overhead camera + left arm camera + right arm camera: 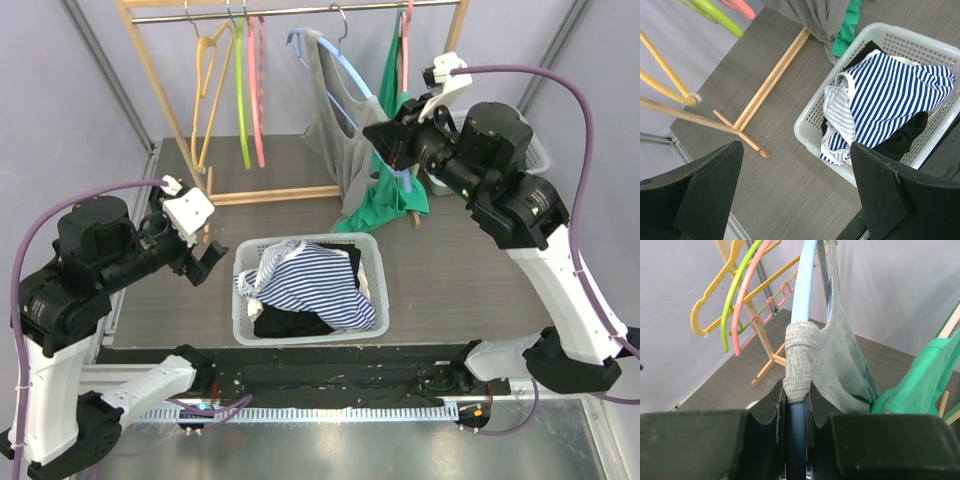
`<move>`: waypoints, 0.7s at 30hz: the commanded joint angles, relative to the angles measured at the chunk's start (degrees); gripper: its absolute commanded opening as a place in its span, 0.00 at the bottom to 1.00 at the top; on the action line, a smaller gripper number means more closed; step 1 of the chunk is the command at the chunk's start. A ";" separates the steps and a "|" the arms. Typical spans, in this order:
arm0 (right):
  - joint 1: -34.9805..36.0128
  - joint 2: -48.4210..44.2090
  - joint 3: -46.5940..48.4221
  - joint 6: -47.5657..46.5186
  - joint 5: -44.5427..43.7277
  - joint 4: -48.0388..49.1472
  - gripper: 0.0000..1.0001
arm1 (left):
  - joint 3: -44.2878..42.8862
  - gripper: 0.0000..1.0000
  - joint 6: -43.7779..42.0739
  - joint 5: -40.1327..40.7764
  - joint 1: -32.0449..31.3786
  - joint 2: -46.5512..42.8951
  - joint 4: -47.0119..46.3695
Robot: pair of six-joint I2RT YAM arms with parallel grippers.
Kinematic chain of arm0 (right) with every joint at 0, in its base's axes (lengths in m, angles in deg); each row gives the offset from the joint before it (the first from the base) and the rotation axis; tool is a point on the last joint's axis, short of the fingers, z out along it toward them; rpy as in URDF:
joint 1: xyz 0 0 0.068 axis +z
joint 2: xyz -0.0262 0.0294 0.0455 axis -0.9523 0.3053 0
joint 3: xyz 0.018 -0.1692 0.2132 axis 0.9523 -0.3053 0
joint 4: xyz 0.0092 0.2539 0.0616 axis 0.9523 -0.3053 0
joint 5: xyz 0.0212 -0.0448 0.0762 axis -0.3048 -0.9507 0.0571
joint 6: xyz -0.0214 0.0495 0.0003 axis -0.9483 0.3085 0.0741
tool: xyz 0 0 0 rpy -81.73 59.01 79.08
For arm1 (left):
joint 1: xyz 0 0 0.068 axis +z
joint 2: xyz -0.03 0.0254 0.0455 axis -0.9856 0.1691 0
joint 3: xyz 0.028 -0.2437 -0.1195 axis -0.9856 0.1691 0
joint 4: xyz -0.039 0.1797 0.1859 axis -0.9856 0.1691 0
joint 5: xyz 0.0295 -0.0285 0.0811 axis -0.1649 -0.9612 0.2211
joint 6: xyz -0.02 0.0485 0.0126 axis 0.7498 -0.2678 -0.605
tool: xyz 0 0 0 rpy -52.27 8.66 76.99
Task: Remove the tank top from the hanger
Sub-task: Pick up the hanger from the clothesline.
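Left gripper (207, 262): jaws wide, nothing held, hovering over the tabletop's (450, 280) left side beside the basket (240, 300). The basket sits near the middle of the near edge and holds a striped garment (315, 285) over dark cloth. A rack (165, 95) stands along the far edge. The grey tank top (335, 135) hangs there on the blue hanger (345, 70), right of centre. Right gripper (796, 400): jaws narrow, pinching the tank top's strap against the hanger arm. A green garment (385, 200) hangs just beside it.
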 commanded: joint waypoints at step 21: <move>0.27 -9.19 14.70 -0.12 14.10 9.62 0.01 | -3.24 0.93 1.98 -2.78 0.91 1.68 -1.68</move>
